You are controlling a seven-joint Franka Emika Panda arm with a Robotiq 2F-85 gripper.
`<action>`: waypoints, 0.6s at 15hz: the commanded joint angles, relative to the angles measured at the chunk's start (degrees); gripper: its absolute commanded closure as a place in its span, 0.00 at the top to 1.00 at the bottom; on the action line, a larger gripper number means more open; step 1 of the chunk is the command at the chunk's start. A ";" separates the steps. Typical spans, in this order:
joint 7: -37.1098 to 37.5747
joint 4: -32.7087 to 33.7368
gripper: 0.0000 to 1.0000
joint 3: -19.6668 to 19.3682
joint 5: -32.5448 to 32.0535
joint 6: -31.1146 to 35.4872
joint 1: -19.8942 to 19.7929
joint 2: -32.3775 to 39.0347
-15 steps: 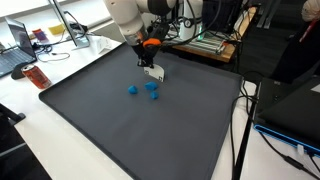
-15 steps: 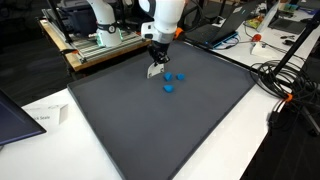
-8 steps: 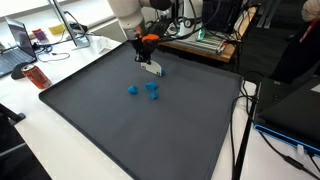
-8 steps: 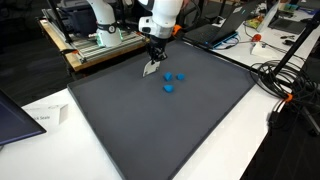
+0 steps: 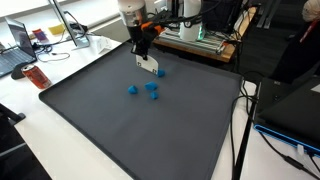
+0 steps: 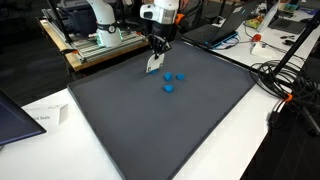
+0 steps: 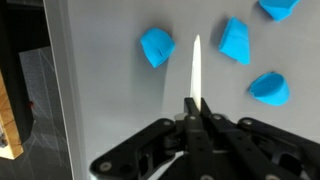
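My gripper (image 7: pixel 196 103) is shut on a thin white flat piece (image 7: pixel 196 65), seen edge-on in the wrist view and sticking out past the fingertips. In both exterior views the gripper (image 5: pixel 143 55) (image 6: pixel 156 52) hangs above the far part of the dark grey mat (image 5: pixel 120 130) (image 6: pixel 190 130), with the white piece (image 5: pixel 149 67) (image 6: pixel 153 64) dangling below it, its lower edge well clear of the mat. Several small blue blocks (image 7: pixel 157 46) (image 5: pixel 152 88) (image 6: pixel 168 87) lie on the mat on both sides of the piece, apart from it.
A red can (image 5: pixel 36 76) and a laptop (image 5: pixel 15 45) sit on the white table beside the mat. Equipment racks (image 6: pixel 100 40) stand behind it. Cables (image 6: pixel 285 85) trail along one side. A sheet of paper (image 6: pixel 42 115) lies near the mat's corner.
The gripper has risen, carrying the white piece up with it. The blocks have not moved.
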 commanded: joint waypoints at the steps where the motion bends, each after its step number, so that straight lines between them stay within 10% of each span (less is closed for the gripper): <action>1: 3.70 0.43 0.01 0.81 -5.10 -6.83 1.26 -2.93; 9: 12.94 9.95 0.01 4.80 -14.33 -24.56 3.86 -1.65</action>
